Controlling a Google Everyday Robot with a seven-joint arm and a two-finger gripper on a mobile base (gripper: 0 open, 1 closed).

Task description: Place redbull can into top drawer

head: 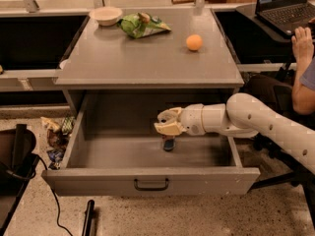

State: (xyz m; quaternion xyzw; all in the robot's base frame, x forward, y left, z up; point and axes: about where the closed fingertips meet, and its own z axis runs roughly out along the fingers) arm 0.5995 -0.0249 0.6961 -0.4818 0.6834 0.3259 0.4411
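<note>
camera view is showing the drawer [88, 181] standing wide open. the gripper [169, 123] is hanging inside it, with its fingers around the upper part of the can [169, 144], which is standing upright on the drawer floor. whether it is clasping or releasing the can, i cannot tell. letting go and withdrawing are likely remaining.

The end effector [164, 123] in the top drawer [206, 180] seemingly half-hides the redbull can [169, 145].
</note>
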